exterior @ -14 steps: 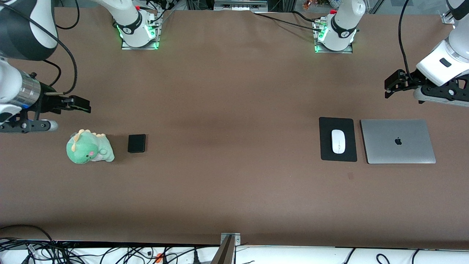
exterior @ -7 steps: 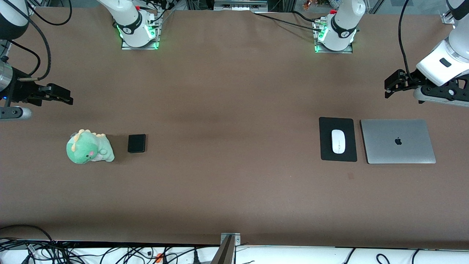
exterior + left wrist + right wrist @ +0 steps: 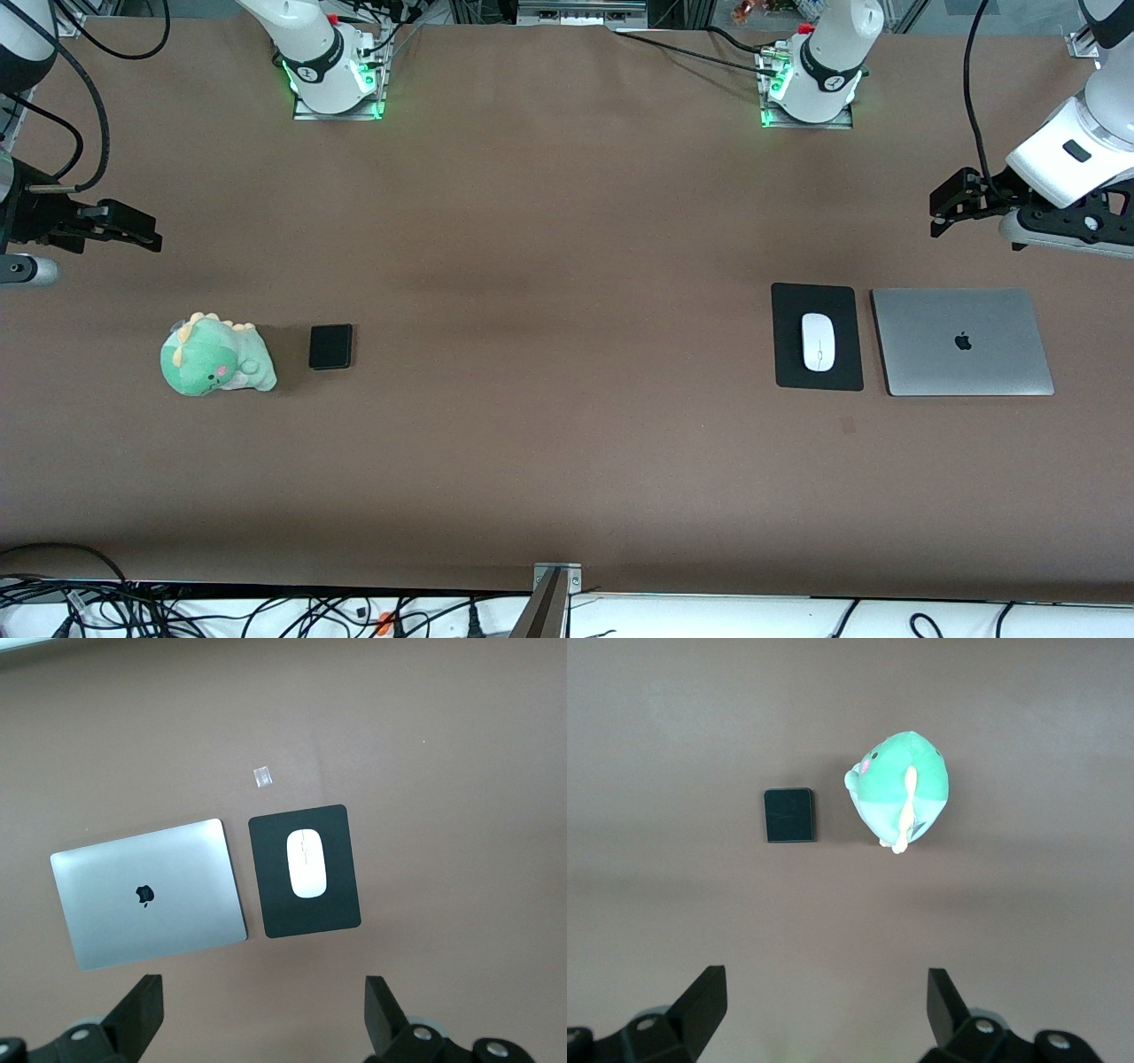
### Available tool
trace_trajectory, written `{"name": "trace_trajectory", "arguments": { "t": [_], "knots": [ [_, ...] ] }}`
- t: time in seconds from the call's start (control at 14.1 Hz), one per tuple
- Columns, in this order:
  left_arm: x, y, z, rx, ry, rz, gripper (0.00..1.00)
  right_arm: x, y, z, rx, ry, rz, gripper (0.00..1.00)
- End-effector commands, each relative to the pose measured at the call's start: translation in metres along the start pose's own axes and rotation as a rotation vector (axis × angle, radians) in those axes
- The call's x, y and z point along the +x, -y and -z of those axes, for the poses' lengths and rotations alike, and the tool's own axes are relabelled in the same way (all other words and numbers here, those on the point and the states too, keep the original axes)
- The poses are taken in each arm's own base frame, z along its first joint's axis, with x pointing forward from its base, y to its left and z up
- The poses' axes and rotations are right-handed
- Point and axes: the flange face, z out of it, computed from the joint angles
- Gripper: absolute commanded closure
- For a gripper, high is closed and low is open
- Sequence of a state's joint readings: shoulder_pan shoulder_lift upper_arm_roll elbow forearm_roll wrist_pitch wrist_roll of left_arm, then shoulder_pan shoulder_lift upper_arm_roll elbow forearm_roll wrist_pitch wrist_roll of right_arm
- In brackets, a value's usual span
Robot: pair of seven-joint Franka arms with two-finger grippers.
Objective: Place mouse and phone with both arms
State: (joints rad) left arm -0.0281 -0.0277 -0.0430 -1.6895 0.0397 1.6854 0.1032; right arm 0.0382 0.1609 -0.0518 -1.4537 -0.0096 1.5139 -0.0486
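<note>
Mouse [image 3: 819,342] sits centred on the black pad [image 3: 787,368], long axis running front camera to bases; pad lies flat on the table at the left arm's end, just beside a closed silver laptop [image 3: 961,372], narrow gap between them, not touching. Phone [image 3: 330,346] lies flat on the bare table at the right arm's end, just beside a green plush dino [image 3: 215,357], small gap between them. Left gripper [image 3: 944,206] is up in the air over bare table, above the laptop's end, fingers [image 3: 142,1014] spread wide, holding nothing. Right gripper [image 3: 133,232] is also in the air over bare table at its own end, fingers [image 3: 704,1001] spread wide, nothing between them. Table [image 3: 567,266] is a plain brown surface. A small pale tape scrap [image 3: 262,776] is stuck on it near the pad. Cables [image 3: 177,611] are bundled along the edge nearest the front camera.
</note>
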Motion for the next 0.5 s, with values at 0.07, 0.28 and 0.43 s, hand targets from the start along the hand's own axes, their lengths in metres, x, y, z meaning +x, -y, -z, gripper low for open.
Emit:
{"name": "trace_trajectory", "arguments": {
  "t": [0.07,0.28,0.43],
  "knots": [
    [0.0036,0.0026,0.0054,0.013,0.008,-0.015,0.0,-0.0081,-0.0041,0.0106,-0.016,-0.008,0.009,0.0],
    [0.0036,0.0026,0.0054,0.013,0.008,-0.015,0.0,-0.007,-0.0003,0.0127,-0.044,-0.011,0.013,0.0],
    [0.0034,0.0026,0.0052,0.012,0.01,-0.013,0.0,-0.0081,-0.002,0.015,-0.037,-0.016,0.006,0.0]
  ]
}}
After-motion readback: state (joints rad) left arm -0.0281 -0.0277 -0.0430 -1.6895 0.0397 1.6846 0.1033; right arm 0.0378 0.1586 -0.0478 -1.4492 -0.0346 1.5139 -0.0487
